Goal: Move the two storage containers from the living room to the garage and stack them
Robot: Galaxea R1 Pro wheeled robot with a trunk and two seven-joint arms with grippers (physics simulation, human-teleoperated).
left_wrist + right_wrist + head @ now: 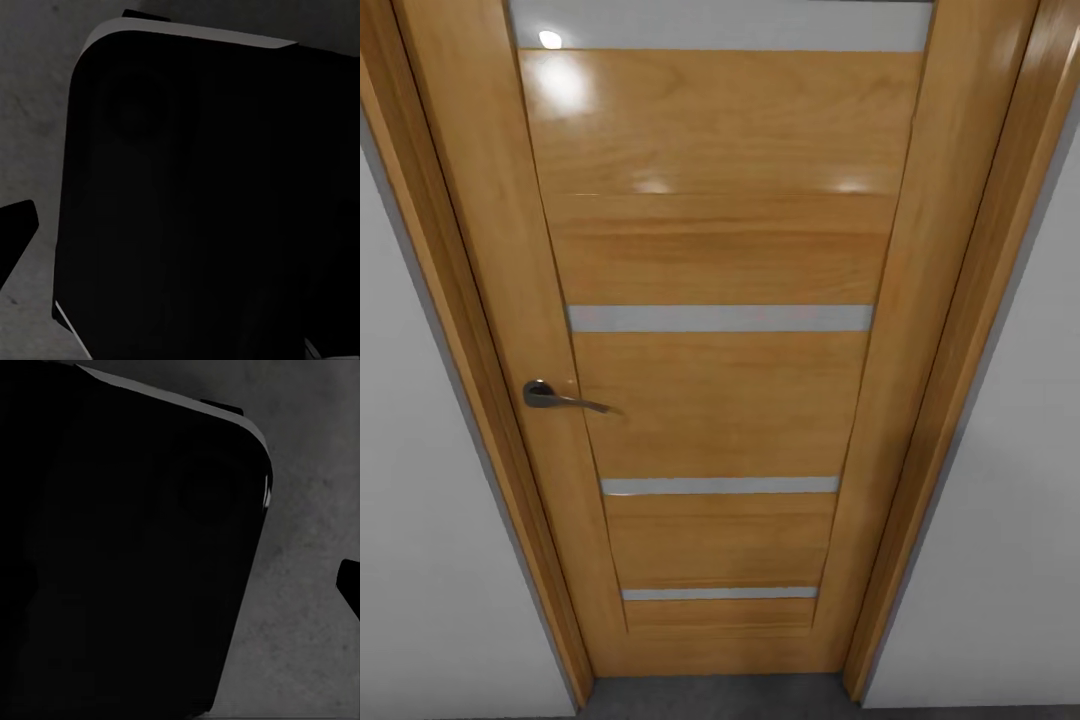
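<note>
Robot faces closed orange-wood door [720, 400]; lever handle [560, 398] stiff metal, best gripped at its free end. End effector states: cannot tell.

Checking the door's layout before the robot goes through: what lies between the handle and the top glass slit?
In the head view, between the handle and the top glass slit lie orange wood panels and a second glass slit, just above handle height.
</note>
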